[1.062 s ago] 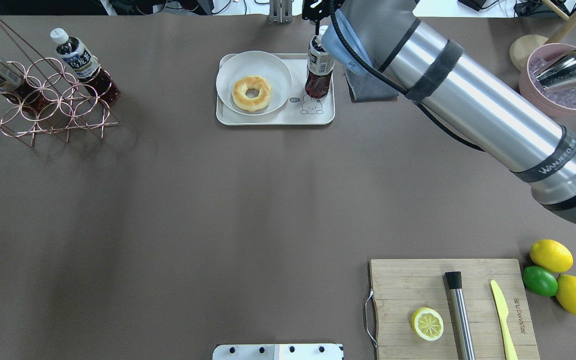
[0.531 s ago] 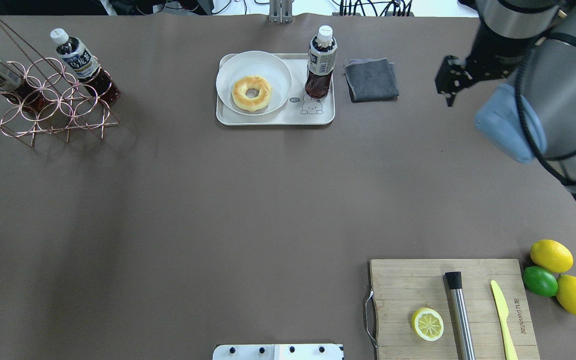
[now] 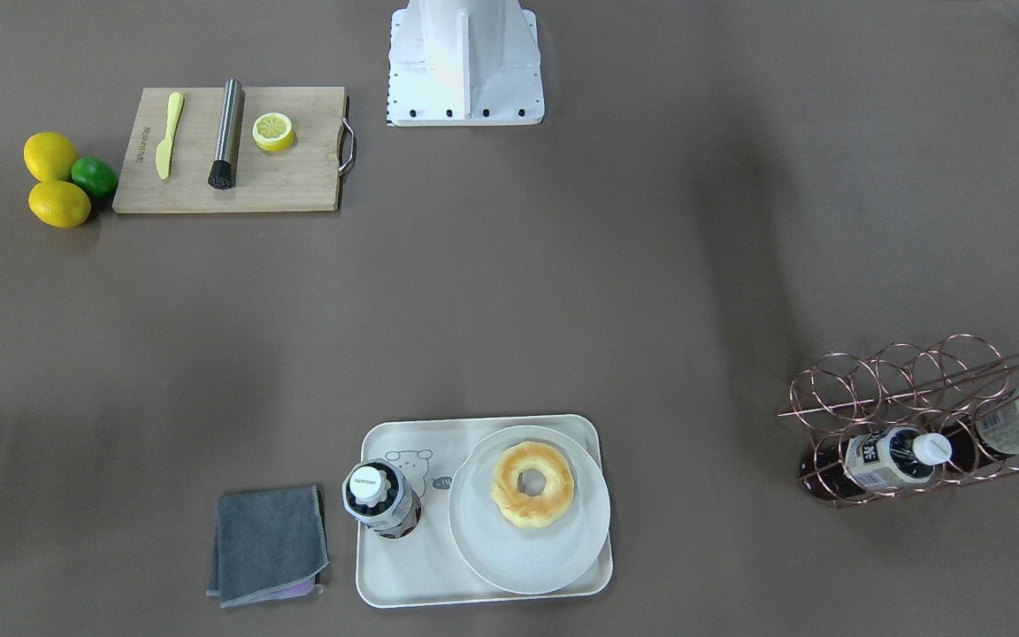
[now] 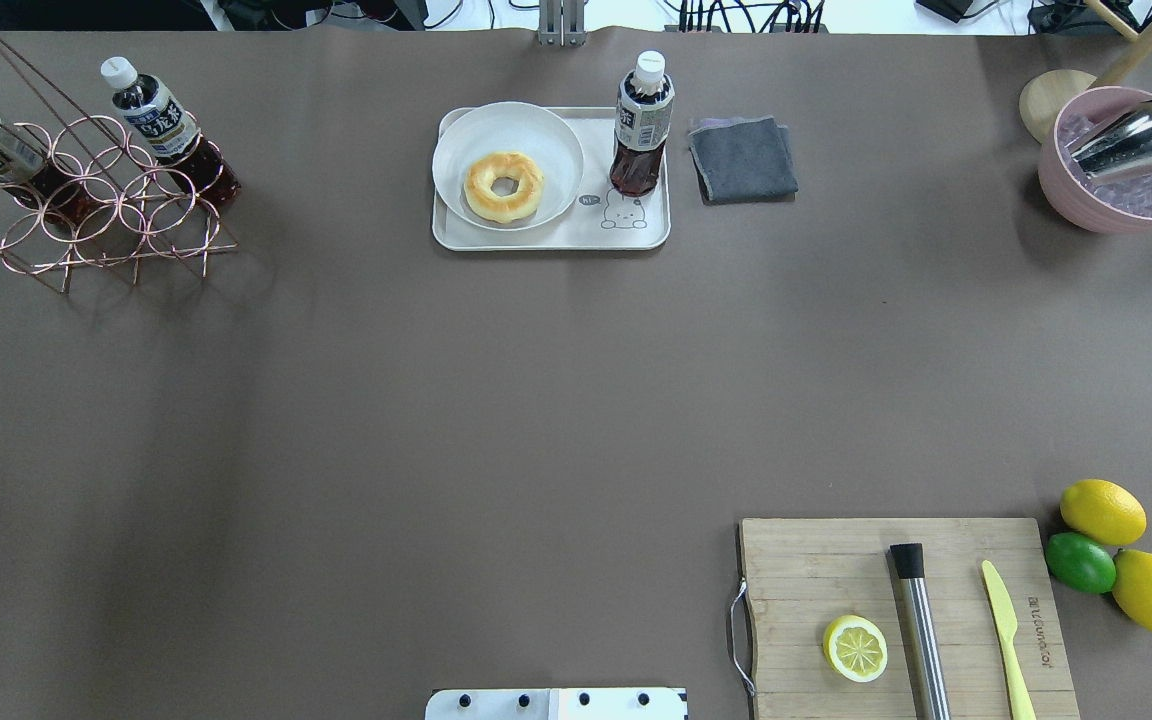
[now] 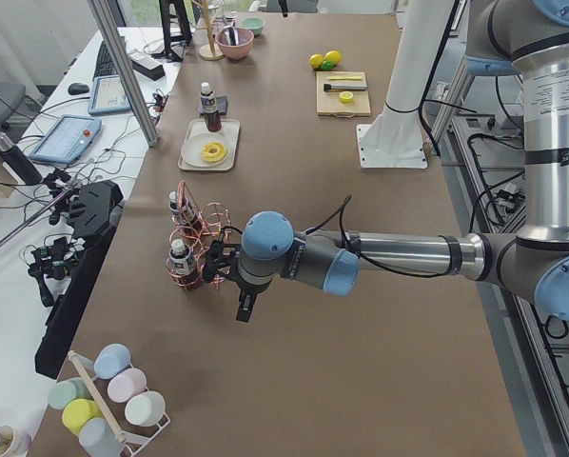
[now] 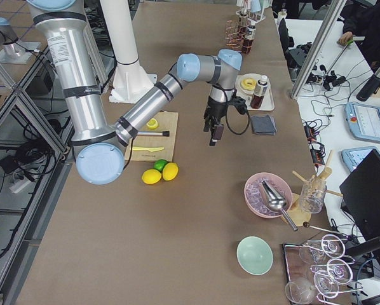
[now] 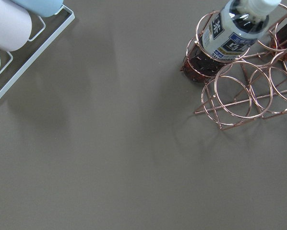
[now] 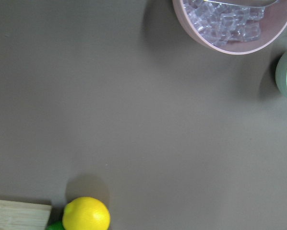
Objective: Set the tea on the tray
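Note:
The tea bottle point(image 4: 641, 125) stands upright on the right part of the cream tray point(image 4: 626, 236), beside the bear drawing; nothing holds it. It also shows in the front-facing view point(image 3: 379, 500) on the tray point(image 3: 403, 575). My right gripper point(image 6: 214, 132) hangs above bare table between the cutting board and the pink bowl, well away from the tray; only a dark sliver of it shows at the overhead view's right edge, and it is open. My left gripper point(image 5: 245, 307) hovers by the copper rack; it is open.
A white plate point(image 4: 546, 140) with a doughnut fills the tray's left part. A grey cloth point(image 4: 743, 158) lies right of the tray. The copper rack point(image 4: 96, 200) holds two more bottles. A cutting board point(image 4: 816, 570), lemons point(image 4: 1101, 510) and a pink ice bowl point(image 4: 1066, 195) stand at right.
My right arm drew back from the tea bottle, swung right and left the overhead view almost wholly. The bottle stays upright on the tray.

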Controlling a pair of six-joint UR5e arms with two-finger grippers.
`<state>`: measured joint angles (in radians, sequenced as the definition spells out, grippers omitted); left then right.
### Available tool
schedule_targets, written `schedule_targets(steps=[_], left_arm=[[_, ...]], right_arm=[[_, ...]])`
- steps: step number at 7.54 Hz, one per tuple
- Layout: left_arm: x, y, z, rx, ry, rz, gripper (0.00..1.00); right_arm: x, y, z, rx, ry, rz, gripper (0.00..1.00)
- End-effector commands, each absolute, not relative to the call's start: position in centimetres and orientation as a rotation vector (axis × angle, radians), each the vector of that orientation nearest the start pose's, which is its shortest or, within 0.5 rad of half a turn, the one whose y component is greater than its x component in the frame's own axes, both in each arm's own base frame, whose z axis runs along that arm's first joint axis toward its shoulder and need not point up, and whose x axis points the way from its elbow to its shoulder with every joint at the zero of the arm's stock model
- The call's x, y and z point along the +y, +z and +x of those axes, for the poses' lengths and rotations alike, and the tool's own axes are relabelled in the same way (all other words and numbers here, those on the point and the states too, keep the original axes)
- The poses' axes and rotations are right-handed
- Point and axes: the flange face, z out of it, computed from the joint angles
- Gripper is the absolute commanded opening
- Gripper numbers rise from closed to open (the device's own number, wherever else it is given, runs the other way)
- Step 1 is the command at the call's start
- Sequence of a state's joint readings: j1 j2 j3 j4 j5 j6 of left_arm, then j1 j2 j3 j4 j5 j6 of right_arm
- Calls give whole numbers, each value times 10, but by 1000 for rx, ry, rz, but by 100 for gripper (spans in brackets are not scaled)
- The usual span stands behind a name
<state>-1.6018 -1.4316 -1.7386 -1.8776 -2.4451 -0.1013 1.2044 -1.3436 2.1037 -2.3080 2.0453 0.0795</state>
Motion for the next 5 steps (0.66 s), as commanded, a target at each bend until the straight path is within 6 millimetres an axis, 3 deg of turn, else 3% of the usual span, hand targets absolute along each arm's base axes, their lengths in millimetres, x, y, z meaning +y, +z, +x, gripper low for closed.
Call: schedule_targets(steps=[1,2,4,5], left_arm=[[-447,600,-71,875,23,284,98],[-451,598,-71,874,25,286,98],[-453,600,-70,873,25,281,98],[-454,600,-70,872,26,282,98]], right_arm=[[-503,512,-10,-582,-337,-16,100],[-514,544,20,-622,-280,28,100],[-521,610,60,-652,-242,32,100],[-520,617,69,-693,-216,28,100]])
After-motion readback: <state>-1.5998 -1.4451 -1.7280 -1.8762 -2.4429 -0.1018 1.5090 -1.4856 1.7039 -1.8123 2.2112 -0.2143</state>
